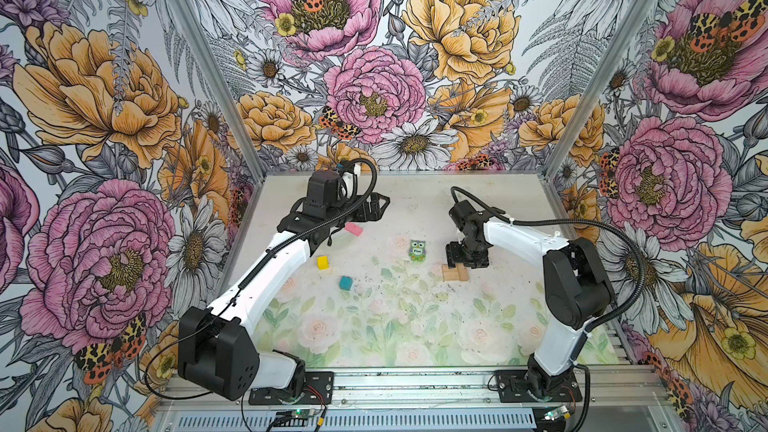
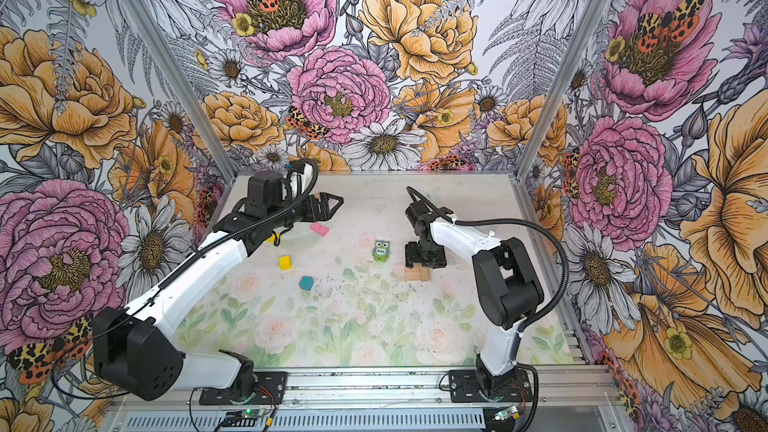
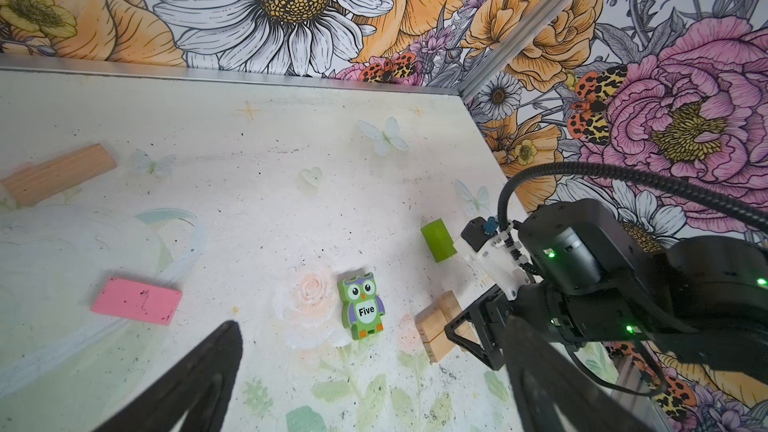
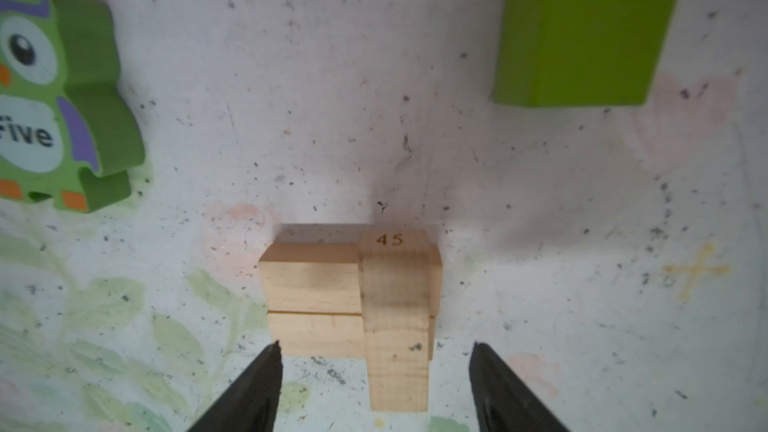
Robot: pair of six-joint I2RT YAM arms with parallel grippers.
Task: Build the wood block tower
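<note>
Gaps both sides: right gripper (image 4: 376, 347) spread wide astride 3 tan bars (image 4: 311, 284); left gripper (image 3: 372, 326) wide, empty.

Bold floral wallpaper (image 1: 374, 89) of pink and orange blooms, daisies and spotted moths lines three walls, joined by aluminium corner posts (image 1: 207, 56). The tabletop (image 1: 395, 326) bears a pale print of roses and leaves, speckled dark. A metal rail (image 1: 415, 386) edges the front.
</note>
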